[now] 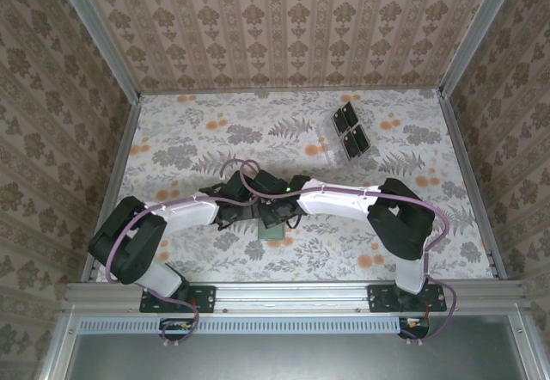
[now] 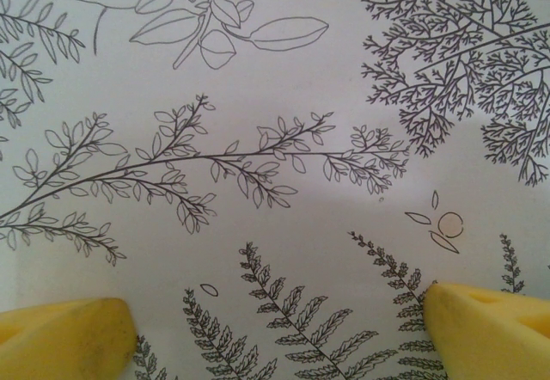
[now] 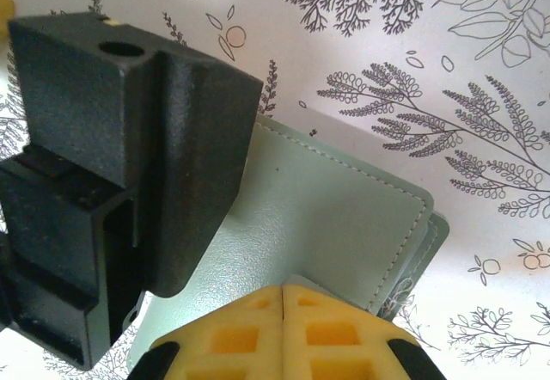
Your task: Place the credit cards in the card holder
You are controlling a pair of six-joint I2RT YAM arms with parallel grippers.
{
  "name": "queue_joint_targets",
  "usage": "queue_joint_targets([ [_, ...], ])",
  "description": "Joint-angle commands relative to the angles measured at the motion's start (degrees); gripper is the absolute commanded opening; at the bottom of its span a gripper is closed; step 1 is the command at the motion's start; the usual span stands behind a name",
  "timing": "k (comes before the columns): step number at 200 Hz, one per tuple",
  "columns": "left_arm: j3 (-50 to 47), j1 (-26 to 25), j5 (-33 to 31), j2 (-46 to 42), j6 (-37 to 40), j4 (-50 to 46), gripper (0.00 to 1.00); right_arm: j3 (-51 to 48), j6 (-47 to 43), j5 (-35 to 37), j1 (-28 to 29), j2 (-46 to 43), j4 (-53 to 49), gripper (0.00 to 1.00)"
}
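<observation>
We found the card holder [image 3: 335, 217] lying flat near the middle of the tabletop's [image 1: 172, 139] near edge. Whether any card sat inside it we could not tell, so we judged the filling mostly left to do. The right gripper [image 3: 284, 328], fingers pressed together, hovered over the holder's far part. The left gripper [image 2: 275, 346] hung spread wide over bare tabletop. A black block [image 3: 112, 165], probably the left arm's, crowded the holder. A clear rack [image 1: 351, 131] stood toward the far right corner.

The card holder [image 3: 335, 225] lies on the table [image 1: 198, 131], rack [image 1: 351, 131] behind.
</observation>
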Motion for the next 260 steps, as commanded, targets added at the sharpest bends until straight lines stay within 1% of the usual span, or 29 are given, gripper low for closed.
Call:
queue_joint_targets([
  [1,-5.90,0.24,15.44,11.14,-1.39,7.41,1.00,-0.96,-0.97,-1.88,0.24,1.31,1.61,0.00],
  [158,-5.90,0.24,15.35,11.13,-1.47,7.28,1.00,-5.75,-0.11,-4.50,0.85,2.50,3.65,0.00],
  [260,-5.46,0.27,15.14,10.78,-1.38,6.45,1.00,-12.51,1.75,-5.95,2.61,5.16,6.17,0.00],
])
